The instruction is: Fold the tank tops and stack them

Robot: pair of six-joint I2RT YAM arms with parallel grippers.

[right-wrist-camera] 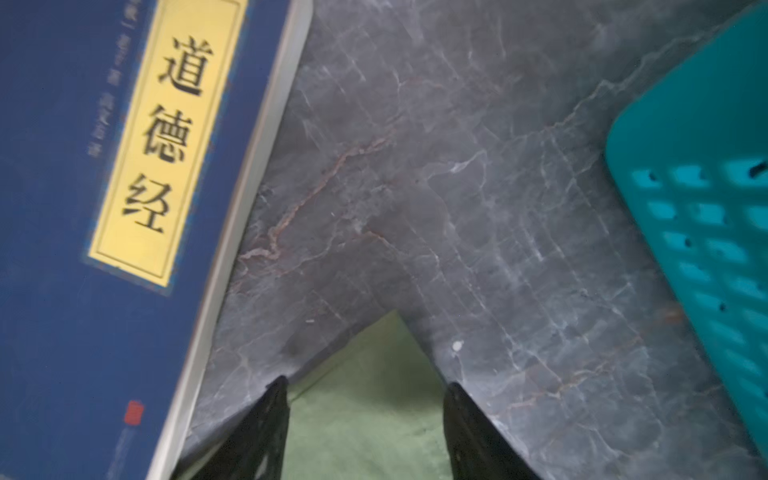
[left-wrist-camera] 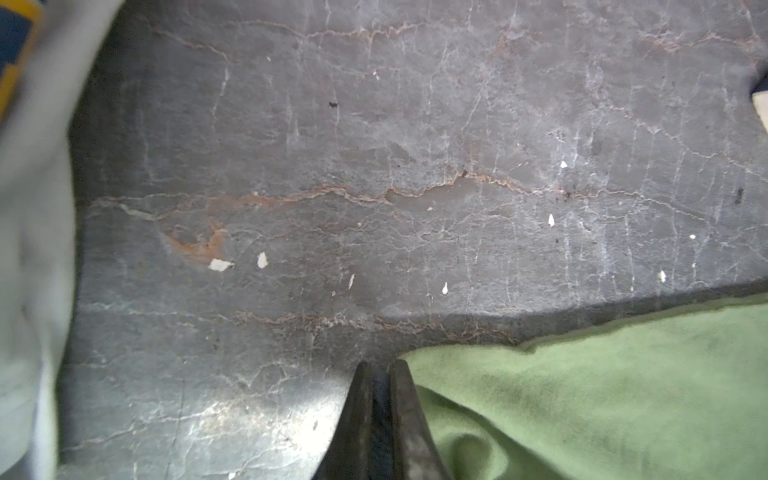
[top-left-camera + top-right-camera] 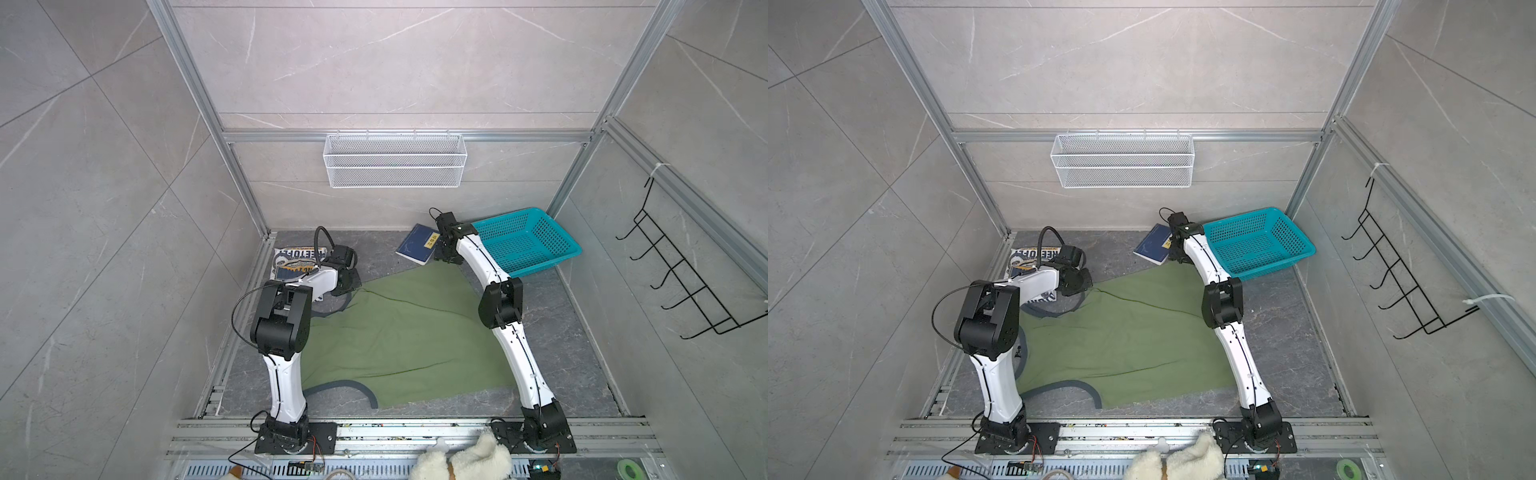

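1. The left jaws are closed, and in the left wrist view they seem to pinch the dark trim at a far corner of the olive green tank top (image 3: 407, 332).
2. The right jaws stand open astride the top's other far corner, not yet gripping it.
3. I'd have the right jaws close low and fully on that corner. Then both should lift together, keeping the far edge taut, and carry it toward the near edge.
4. The navy book (image 3: 417, 244) and the teal basket (image 3: 528, 241) flank the right jaws closely, so a wide swing could knock them.
5. The white tank top (image 3: 291, 259) lies folded at the far left, ready to stack on.
6. The dark marbled worktop (image 3: 561, 353) looks smooth, so the cloth may slide on it.
7. Around it are an aluminium frame, a white wire basket (image 3: 395, 160) and a black hook rack (image 3: 685, 282).
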